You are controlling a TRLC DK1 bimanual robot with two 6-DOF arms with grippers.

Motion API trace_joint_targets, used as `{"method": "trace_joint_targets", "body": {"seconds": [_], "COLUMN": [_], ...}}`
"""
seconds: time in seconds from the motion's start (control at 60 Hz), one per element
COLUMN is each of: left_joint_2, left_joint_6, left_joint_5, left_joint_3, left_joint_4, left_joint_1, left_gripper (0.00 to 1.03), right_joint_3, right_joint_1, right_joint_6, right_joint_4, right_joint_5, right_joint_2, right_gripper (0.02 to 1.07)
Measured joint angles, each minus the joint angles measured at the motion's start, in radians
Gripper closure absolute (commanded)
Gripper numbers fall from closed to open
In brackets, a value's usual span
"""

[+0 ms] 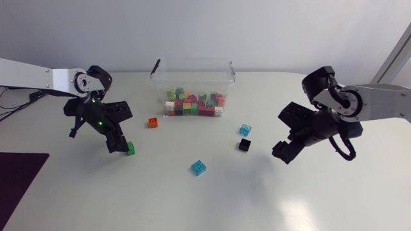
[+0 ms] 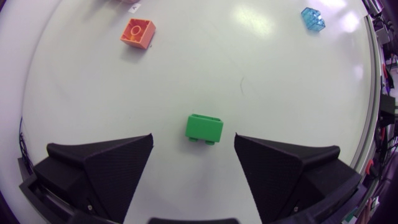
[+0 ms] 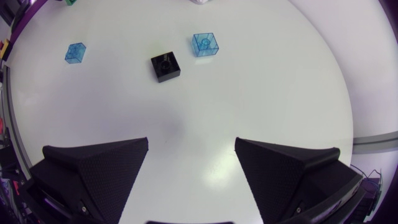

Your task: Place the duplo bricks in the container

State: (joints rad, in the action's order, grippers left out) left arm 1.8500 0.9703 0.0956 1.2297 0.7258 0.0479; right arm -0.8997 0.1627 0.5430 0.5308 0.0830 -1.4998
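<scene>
A green brick (image 2: 204,129) lies on the white table between the tips of my left gripper (image 2: 193,149), which is open and touches it on neither side. From above, that green brick (image 1: 130,149) sits at the tip of the left gripper (image 1: 120,144). An orange brick (image 1: 153,122) (image 2: 137,32) lies further ahead of it. My right gripper (image 1: 282,153) (image 3: 191,155) is open and empty. Ahead of it lie a black brick (image 3: 166,66) (image 1: 244,144) and two clear blue bricks (image 3: 205,45) (image 3: 75,52). The clear container (image 1: 192,83) at the back holds several bricks.
In the head view one blue brick (image 1: 245,129) lies just behind the black one, the other blue brick (image 1: 198,167) nearer the table's front middle. A dark mat (image 1: 19,183) covers the front left corner.
</scene>
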Motion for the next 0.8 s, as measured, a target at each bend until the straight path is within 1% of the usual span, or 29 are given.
{"method": "trace_joint_targets", "body": {"seconds": [0.133,0.167,0.217,0.45,0.617,0.8], "left_joint_2": [0.024,0.031,0.041,0.064,0.066,0.066], "left_joint_6": [0.037,0.043,0.052,0.06,0.06,0.06], "left_joint_5": [-0.048,-0.052,-0.059,-0.071,-0.071,-0.071], "left_joint_3": [0.032,0.039,0.046,0.069,0.069,0.069], "left_joint_4": [0.012,0.013,0.018,0.037,0.041,0.051], "left_joint_1": [0.0,0.001,0.003,0.031,0.047,0.048], "left_gripper": [0.14,0.17,0.18,0.18,0.18,0.18], "right_joint_3": [-0.07,-0.092,-0.116,-0.174,-0.18,-0.18], "right_joint_1": [0.014,0.019,0.026,0.052,0.059,0.067], "right_joint_6": [0.032,0.037,0.043,0.057,0.057,0.057], "right_joint_4": [0.052,0.06,0.072,0.081,0.094,0.094], "right_joint_5": [0.0,0.0,-0.002,-0.03,-0.035,-0.035], "right_joint_2": [-0.036,-0.047,-0.059,-0.101,-0.121,-0.124], "right_gripper": [0.06,0.06,0.06,0.06,0.06,0.06]}}
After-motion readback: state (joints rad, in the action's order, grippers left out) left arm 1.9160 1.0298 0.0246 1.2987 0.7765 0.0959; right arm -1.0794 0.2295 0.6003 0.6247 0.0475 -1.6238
